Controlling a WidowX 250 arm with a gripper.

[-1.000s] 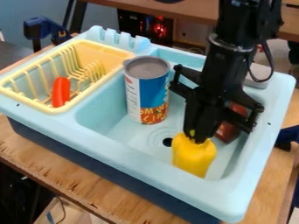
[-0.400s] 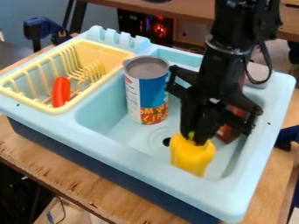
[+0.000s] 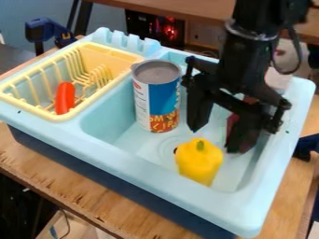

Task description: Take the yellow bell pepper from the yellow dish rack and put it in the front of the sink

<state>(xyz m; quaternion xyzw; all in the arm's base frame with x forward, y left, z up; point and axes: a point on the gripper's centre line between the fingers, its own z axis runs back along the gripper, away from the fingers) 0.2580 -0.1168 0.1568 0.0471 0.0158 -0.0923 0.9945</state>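
Observation:
The black gripper (image 3: 214, 140) hangs over the right part of the sink basin with its two fingers spread wide and nothing held between them. Just below and in front of it, a yellow toy bell pepper (image 3: 198, 163) stands on the basin floor, its green stem upward. Left of the gripper, an upright can (image 3: 156, 97) with a blue, white and red label stands in the basin. Behind the right finger is a dark red object (image 3: 250, 135), partly hidden by it.
The light blue sink (image 3: 156, 168) sits on a wooden table (image 3: 81, 186). A yellow dish rack (image 3: 56, 117) occupies its left side, with an orange-red sausage-shaped toy (image 3: 65, 98) inside. A blue clamp (image 3: 45, 31) is at the back left.
The gripper has opened and let go of the yellow pepper, its fingers now apart and a little higher. The pepper has shifted slightly left, and its stem is now uncovered.

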